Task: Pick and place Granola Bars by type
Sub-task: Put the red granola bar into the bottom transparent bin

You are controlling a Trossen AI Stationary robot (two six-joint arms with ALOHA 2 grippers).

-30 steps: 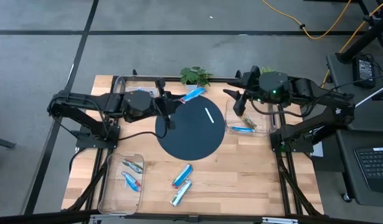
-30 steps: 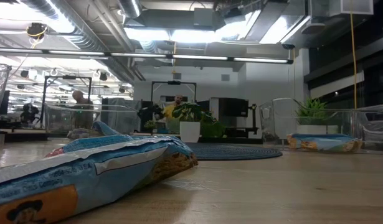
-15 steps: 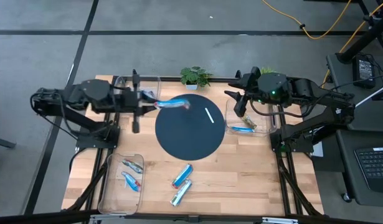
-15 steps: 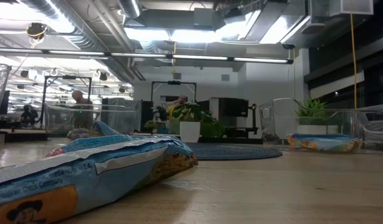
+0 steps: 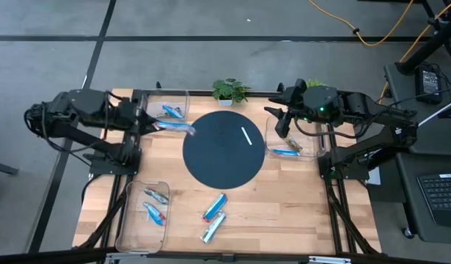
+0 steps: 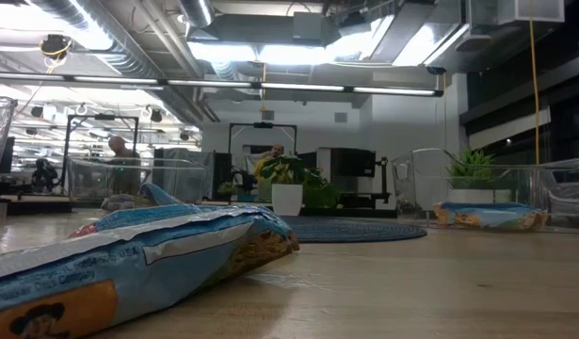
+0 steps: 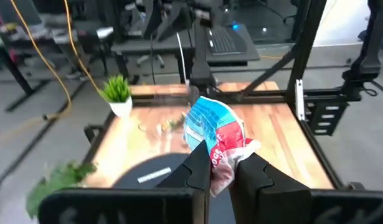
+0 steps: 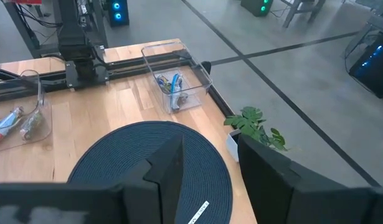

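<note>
The whole bench [image 5: 284, 198] is seen from straight above in the high view. In the low view it is seen from board height, level, with a granola bar [image 6: 129, 259] very near the lens and the room behind. Each wrist view is taken past that arm's own dark fingers [image 7: 197, 168] toward the opposite side. The round dark mat [image 5: 224, 149] is shared by all four views.
</note>
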